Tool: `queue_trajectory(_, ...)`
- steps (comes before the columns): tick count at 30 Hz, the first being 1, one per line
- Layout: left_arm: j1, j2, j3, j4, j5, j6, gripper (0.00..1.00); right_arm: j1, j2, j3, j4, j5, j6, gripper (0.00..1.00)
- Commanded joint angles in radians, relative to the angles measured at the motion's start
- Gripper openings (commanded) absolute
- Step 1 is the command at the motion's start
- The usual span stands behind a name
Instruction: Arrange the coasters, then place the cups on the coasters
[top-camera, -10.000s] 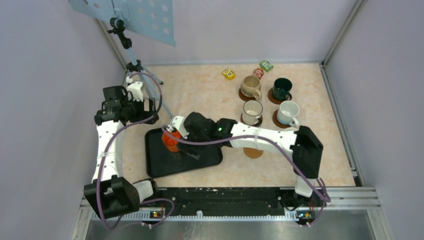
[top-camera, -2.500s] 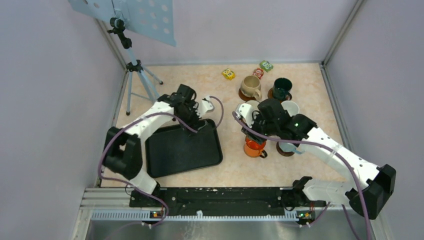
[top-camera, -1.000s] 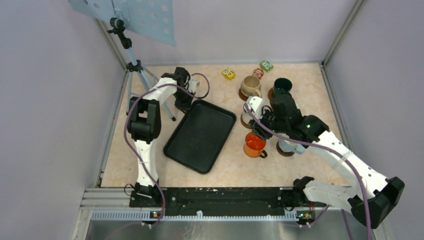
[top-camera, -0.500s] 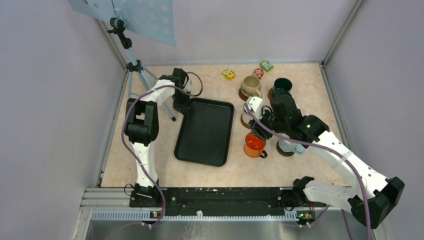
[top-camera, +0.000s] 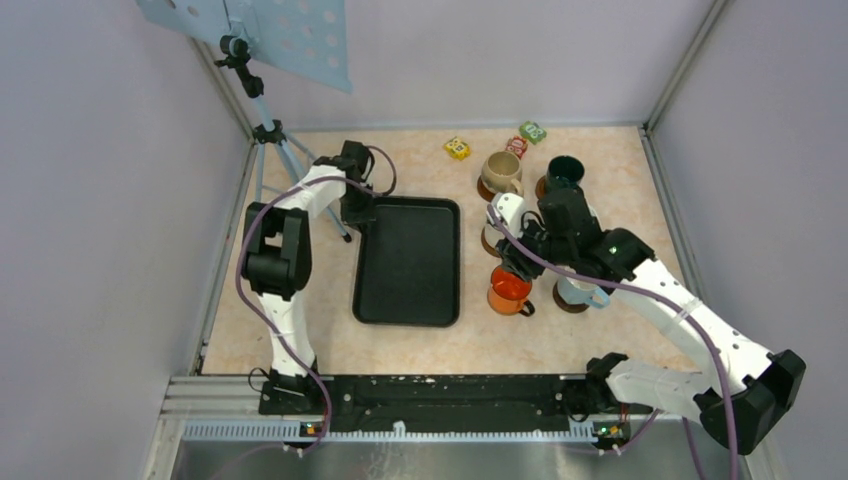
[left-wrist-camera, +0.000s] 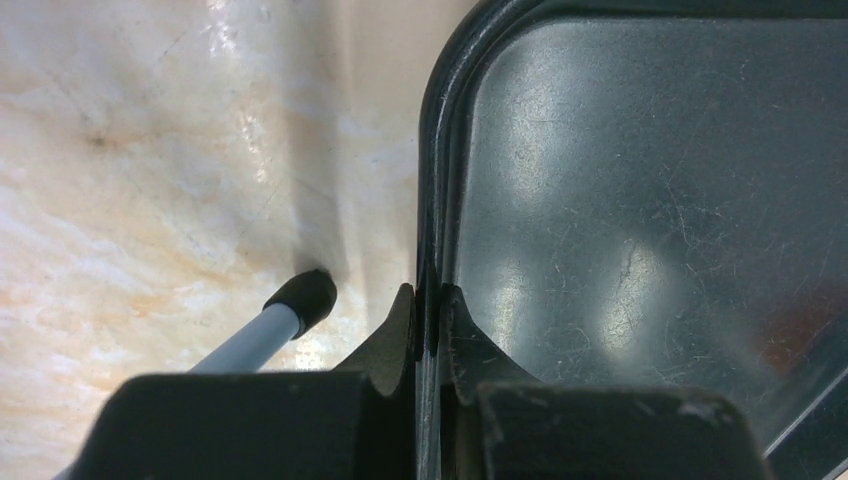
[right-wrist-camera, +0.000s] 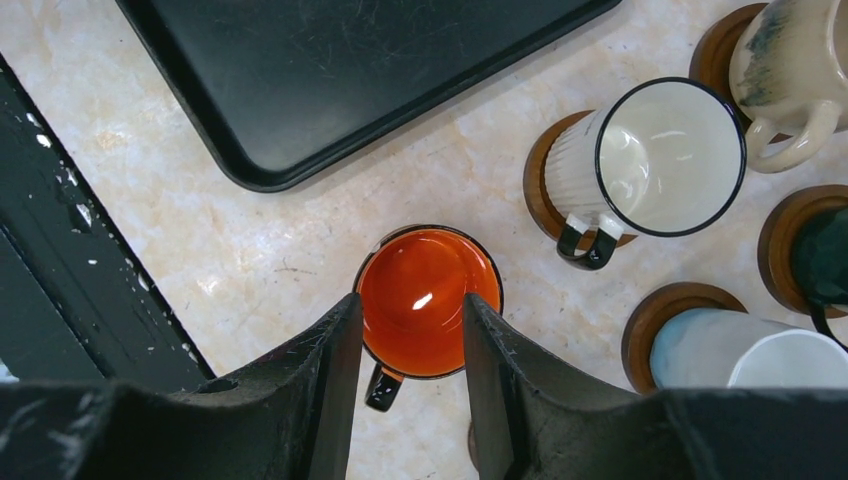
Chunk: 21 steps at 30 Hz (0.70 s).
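Observation:
My left gripper (top-camera: 362, 210) (left-wrist-camera: 427, 300) is shut on the rim of the black tray (top-camera: 408, 260) (left-wrist-camera: 640, 200) at its far left corner. Open and empty, my right gripper (top-camera: 515, 265) (right-wrist-camera: 410, 300) hangs above the orange cup (top-camera: 510, 290) (right-wrist-camera: 428, 300), which stands on the table. I cannot tell what lies under it. The dark-rimmed white cup (right-wrist-camera: 665, 160) sits on a coaster (right-wrist-camera: 545, 180). The beige cup (top-camera: 500, 172), the dark green cup (top-camera: 563, 172) and the blue-handled white cup (top-camera: 580, 292) each stand on a brown coaster.
A tripod (top-camera: 270, 130) with a perforated panel stands at the back left, one rubber foot (left-wrist-camera: 300, 295) just left of my left fingers. Small yellow (top-camera: 457, 148), red (top-camera: 517, 146) and green (top-camera: 532, 131) blocks lie at the back. A black rail (top-camera: 440, 390) runs along the near edge.
The tray has swung round in my left gripper's hold, from slanted to square with the table edges. My right arm has moved the orange cup from the tray to the table.

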Motion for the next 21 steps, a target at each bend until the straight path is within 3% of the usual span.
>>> queue_trajectory(1,0.005,-0.094,-0.027,0.074,-0.13,-0.059,0.05,-0.01,0.007,0.031,0.021,-0.029,0.015,0.41)
queue_trajectory(7,0.005,-0.095,-0.05,0.087,-0.131,-0.073,0.07,-0.01,0.006,0.031,0.018,-0.026,0.015,0.41)
queue_trajectory(10,0.005,-0.094,-0.049,0.088,-0.137,-0.069,0.26,-0.01,0.008,0.029,0.018,-0.025,0.015,0.41)
queue_trajectory(13,0.006,-0.102,-0.049,0.091,-0.122,-0.051,0.55,-0.01,0.007,0.029,0.02,-0.024,0.015,0.41)
queue_trajectory(14,0.005,-0.106,-0.05,0.091,-0.11,-0.044,0.61,-0.01,0.008,0.03,0.019,-0.025,0.016,0.41)
queue_trajectory(21,-0.001,-0.147,-0.049,0.093,-0.055,0.002,0.74,-0.01,0.016,0.044,0.012,-0.024,0.02,0.44)
